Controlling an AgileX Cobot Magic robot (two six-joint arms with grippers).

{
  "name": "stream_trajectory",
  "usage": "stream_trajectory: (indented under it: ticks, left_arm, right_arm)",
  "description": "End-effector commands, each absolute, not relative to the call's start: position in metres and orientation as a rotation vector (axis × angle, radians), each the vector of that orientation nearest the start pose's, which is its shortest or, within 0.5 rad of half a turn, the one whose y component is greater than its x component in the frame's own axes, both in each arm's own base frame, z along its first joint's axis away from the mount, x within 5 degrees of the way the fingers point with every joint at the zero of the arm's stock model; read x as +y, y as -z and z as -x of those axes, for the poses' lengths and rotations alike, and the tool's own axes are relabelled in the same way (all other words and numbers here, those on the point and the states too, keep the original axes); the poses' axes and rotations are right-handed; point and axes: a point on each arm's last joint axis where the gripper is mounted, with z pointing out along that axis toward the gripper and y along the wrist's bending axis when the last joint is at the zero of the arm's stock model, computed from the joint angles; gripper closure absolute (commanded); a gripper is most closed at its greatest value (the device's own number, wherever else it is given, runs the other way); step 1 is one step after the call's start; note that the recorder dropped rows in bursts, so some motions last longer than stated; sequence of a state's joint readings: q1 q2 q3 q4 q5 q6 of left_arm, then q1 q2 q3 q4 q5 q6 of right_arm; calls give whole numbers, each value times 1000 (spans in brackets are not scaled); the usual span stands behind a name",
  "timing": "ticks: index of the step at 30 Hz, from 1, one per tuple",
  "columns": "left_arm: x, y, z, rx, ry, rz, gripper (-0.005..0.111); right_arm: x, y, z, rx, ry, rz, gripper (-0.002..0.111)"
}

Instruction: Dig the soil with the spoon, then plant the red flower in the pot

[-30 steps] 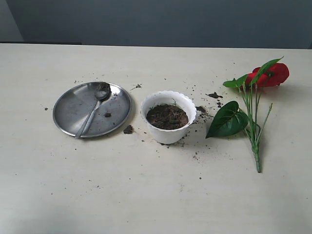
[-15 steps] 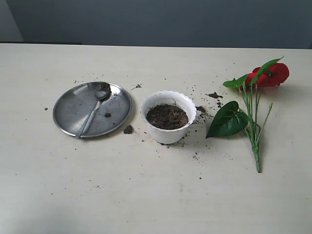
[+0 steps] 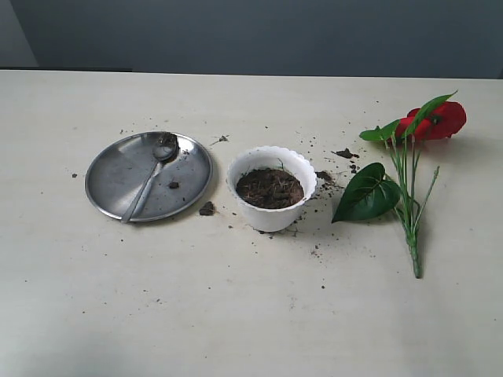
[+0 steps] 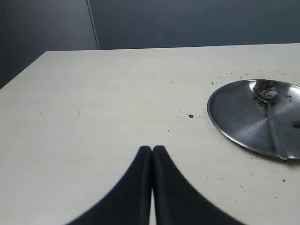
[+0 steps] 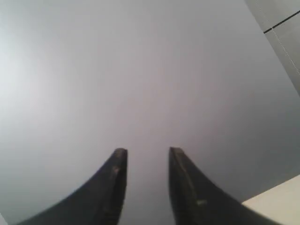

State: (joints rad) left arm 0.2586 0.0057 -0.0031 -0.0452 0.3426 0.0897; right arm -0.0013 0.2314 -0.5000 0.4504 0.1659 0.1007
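The white scalloped pot (image 3: pixel 271 214) stands mid-table with dark brown soil (image 3: pixel 269 188) inside it. The slim metal spoon (image 3: pixel 148 183) lies on the round steel plate (image 3: pixel 114 177), soil stuck to its bowl (image 4: pixel 265 92). The red flower (image 3: pixel 440 120) lies flat on the table at the right, its green leaves (image 3: pixel 366 194) and stems pointing toward the front. Neither arm appears in the exterior view. My left gripper (image 4: pixel 152 149) is shut and empty over bare table, well short of the plate (image 4: pixel 239 117). My right gripper (image 5: pixel 147 152) is open and empty, facing a grey wall.
Loose soil crumbs lie scattered round the pot, with a clump (image 3: pixel 207 209) between plate and pot and more (image 3: pixel 343 154) behind the flower's leaves. The table's far edge meets a dark wall.
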Motion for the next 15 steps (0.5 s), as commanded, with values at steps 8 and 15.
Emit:
stream_trajectory:
  ticks: [8,15]
  left_arm:
    - [13,-183,-52,1815,-207,178,106]
    - [13,-183,-52,1815,-207,178,106]
  right_arm:
    - [14,-457,-145,1822,-294,-100,41]
    - [19,-479,-218,2196,-266,30,31]
